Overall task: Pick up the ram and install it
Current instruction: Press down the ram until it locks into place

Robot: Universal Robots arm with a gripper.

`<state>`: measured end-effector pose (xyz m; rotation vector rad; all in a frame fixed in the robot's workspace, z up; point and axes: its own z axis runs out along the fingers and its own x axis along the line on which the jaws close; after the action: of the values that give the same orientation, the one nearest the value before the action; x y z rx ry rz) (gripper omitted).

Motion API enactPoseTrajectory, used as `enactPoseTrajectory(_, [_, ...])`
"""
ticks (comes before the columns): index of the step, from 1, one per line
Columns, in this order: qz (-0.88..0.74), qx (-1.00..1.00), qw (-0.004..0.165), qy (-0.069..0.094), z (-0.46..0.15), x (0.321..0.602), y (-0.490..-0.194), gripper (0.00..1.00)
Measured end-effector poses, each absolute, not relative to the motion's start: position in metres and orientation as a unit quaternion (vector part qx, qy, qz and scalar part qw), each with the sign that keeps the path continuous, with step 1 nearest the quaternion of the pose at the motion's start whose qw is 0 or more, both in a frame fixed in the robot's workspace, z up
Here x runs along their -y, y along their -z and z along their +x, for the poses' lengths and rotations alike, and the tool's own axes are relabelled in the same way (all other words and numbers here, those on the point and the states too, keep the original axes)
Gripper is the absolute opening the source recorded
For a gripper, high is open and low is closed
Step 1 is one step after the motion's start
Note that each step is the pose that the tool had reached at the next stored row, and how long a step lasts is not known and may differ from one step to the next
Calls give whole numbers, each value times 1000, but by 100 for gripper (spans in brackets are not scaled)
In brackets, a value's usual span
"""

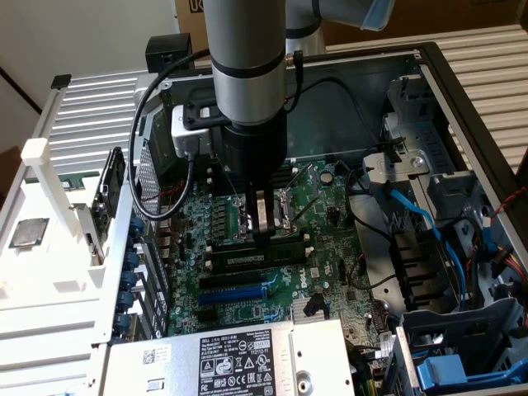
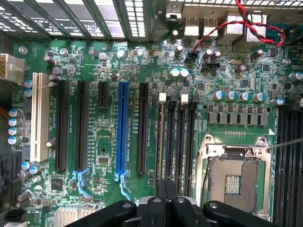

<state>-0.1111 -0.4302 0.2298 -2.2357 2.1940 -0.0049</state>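
The gripper [image 1: 262, 221] stands low inside the open computer case [image 1: 429, 66], closed fingers down at the ram [image 1: 257, 252] in the memory slots [image 2: 176, 137]. Drive cage [image 1: 412, 165] and blue cables [image 1: 429, 227] crowd the exterior view's right; the power supply [image 1: 231, 359] blocks the near edge. Above the motherboard [image 2: 109, 189] the top is open.

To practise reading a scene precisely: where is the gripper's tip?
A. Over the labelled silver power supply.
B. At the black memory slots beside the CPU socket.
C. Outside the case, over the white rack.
B: the gripper reaches down inside the case, its tip at the memory slots next to the CPU socket.
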Motion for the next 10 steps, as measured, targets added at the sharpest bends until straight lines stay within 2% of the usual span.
enactPoseTrajectory(10, [-714,-700,4,2,-111,431,-230,10])
